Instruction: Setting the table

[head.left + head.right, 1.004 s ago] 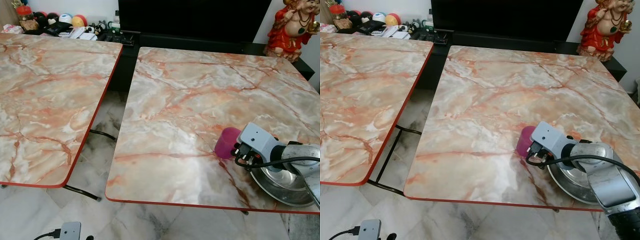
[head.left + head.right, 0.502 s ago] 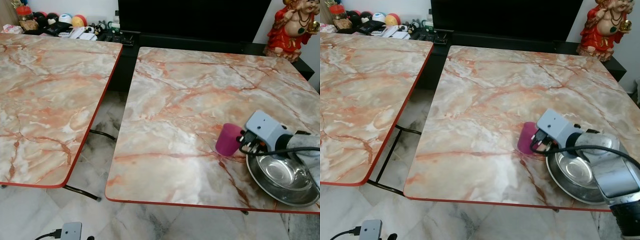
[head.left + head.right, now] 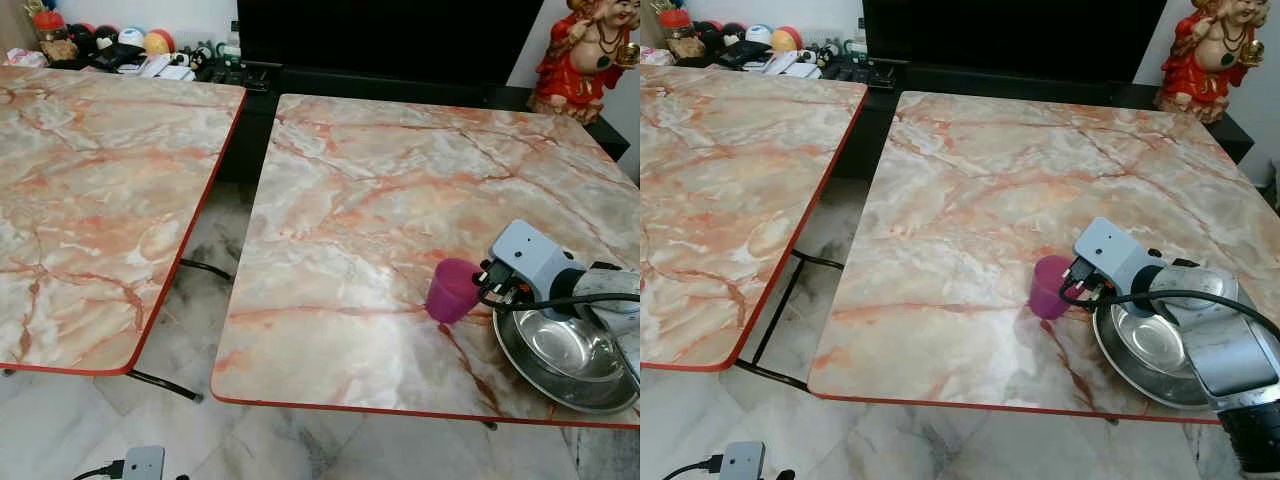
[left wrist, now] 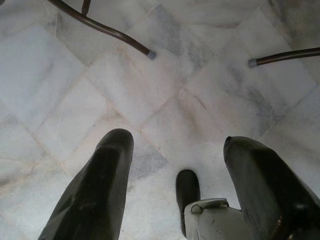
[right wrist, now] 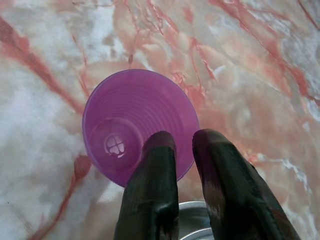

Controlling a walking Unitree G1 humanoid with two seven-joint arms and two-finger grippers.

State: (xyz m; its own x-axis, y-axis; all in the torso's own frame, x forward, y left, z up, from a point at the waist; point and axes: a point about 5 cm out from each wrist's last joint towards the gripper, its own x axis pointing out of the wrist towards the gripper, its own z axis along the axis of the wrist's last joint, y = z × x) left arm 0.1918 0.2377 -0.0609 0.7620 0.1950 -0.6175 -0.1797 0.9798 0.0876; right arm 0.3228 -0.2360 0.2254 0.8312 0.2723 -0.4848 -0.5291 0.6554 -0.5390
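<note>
Two marble-topped tables (image 3: 420, 220) side by side, a strip of floor (image 3: 200, 300) between them. On the right-hand one, near its front right corner, a purple cup (image 3: 452, 290) standing upright, mouth up, just beside a steel bowl (image 3: 560, 350) and close to touching its rim. Right gripper (image 5: 184, 150) at the cup's rim, one black finger (image 5: 152, 170) inside the mouth and the other outside, parted around the wall; grey wrist housing above the bowl's edge, cable looping over it. Left gripper (image 4: 175, 170) hanging low over pale marble floor tiles, fingers (image 4: 100, 185) spread wide with nothing between them, two dark metal table feet (image 4: 150, 54) beyond. At the far right behind the table, a red figurine (image 3: 585, 55) on a black cabinet (image 3: 400, 85); at the far left, assorted clutter (image 3: 130, 50) against the wall. Above the floor at the front, the left gripper's grey wrist housing with a cable.
</note>
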